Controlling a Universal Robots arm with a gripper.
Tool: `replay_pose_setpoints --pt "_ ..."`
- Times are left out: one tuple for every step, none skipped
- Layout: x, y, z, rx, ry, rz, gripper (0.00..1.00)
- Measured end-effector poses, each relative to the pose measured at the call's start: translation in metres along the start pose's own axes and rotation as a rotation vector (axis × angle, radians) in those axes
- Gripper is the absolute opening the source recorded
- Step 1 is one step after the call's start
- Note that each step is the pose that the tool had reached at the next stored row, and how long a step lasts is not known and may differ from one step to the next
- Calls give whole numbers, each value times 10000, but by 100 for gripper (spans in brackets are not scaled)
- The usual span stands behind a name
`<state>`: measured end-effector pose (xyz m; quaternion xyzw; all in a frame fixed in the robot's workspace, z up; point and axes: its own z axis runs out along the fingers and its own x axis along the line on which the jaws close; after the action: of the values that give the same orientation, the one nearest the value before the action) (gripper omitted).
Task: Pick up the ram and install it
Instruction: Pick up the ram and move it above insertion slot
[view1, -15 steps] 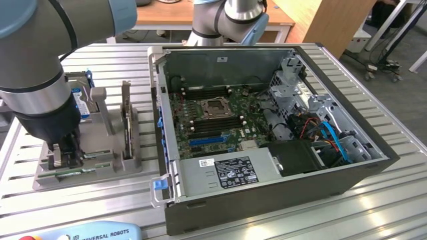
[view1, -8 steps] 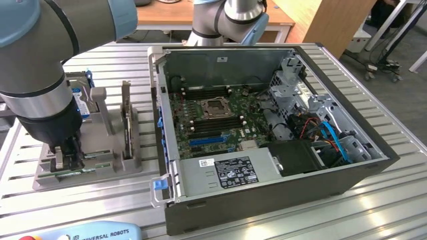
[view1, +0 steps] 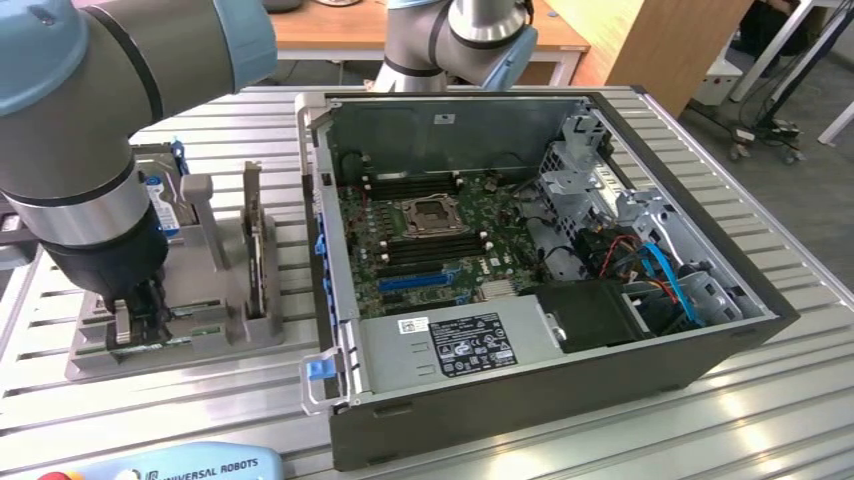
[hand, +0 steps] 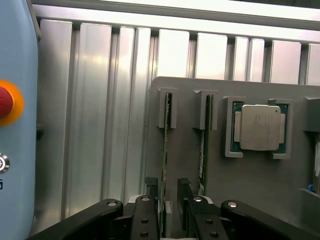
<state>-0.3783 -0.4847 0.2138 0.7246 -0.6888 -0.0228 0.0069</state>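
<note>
Two ram sticks stand on edge in slots of the grey holder (hand: 250, 200). The nearer ram (hand: 165, 145) is a thin green board that runs between my fingertips. The second ram (hand: 204, 145) stands one slot over. My gripper (hand: 166, 192) is open, one black finger (hand: 150, 192) on each side of the nearer ram with a small gap to it. In the exterior view the gripper (view1: 139, 318) is low over the front of the holder (view1: 227, 330), at that view's left of the open computer case (view1: 534, 390). Inside the case lies the motherboard (view1: 427, 245).
A silver CPU (hand: 260, 127) sits in a pocket of the holder beside the rams. A hard drive with a blue label (view1: 159, 205) stands at the holder's back. A teach pendant (hand: 15, 125) with a red button lies on the slatted metal table (view1: 747, 420).
</note>
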Motion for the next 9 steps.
replay_pose_setpoints --pt "0 -1 12 0 0 0 30" --pt "1 -1 24 0 0 0 30" --pt "1 -2 37 0 0 0 30" --pt "1 -2 48 0 0 0 30" --pt "2 -2 58 0 0 0 30" --pt "2 -2 64 0 0 0 30" --pt "2 -2 65 -2 2 0 30" --pt "2 -2 65 -3 2 0 30" --pt "2 -2 65 -2 2 0 30"
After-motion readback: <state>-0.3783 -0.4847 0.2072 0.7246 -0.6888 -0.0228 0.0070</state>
